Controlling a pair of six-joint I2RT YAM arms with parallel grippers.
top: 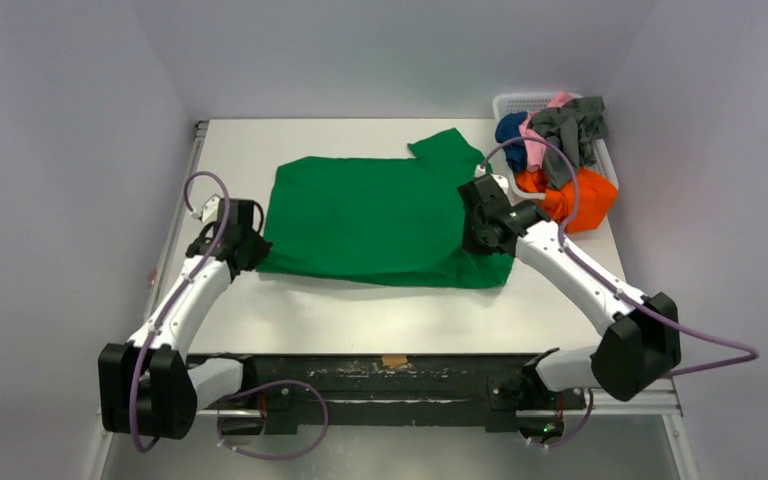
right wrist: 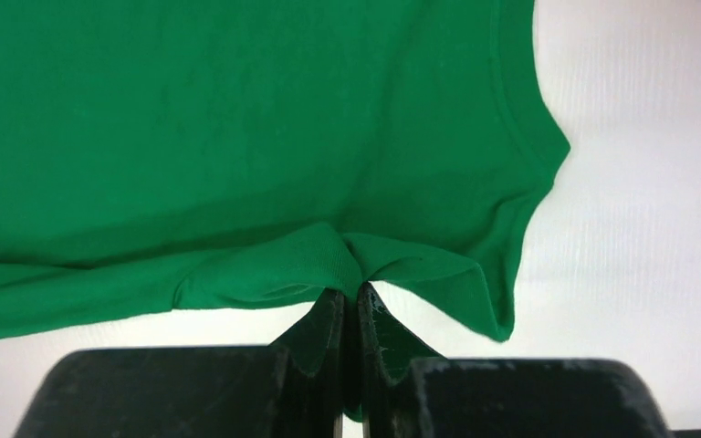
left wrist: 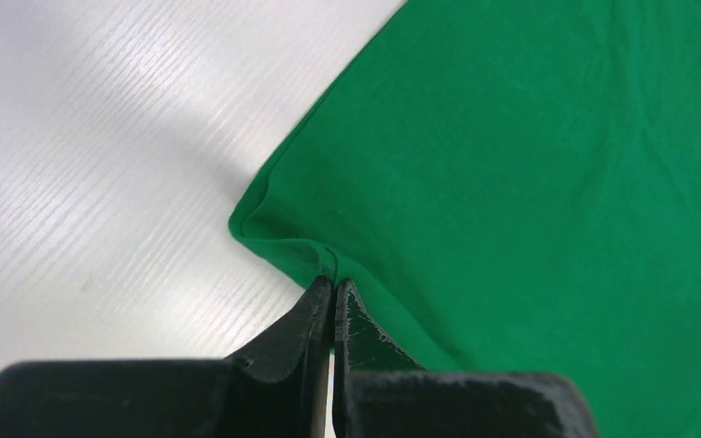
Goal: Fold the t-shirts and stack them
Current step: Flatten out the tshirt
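With my left gripper and right gripper both pinching the near edge of the green t-shirt, I lift level and together, since the right bite may be thin.

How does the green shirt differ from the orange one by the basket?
The green shirt lies spread nearly flat on the table; the orange shirt is bunched up at the near end of the white basket. The left gripper and right gripper each pinch the green shirt; neither holds the orange shirt. The green shirt lies alone; the orange shirt is heaped with other clothes. Both are plain, bright cloth.
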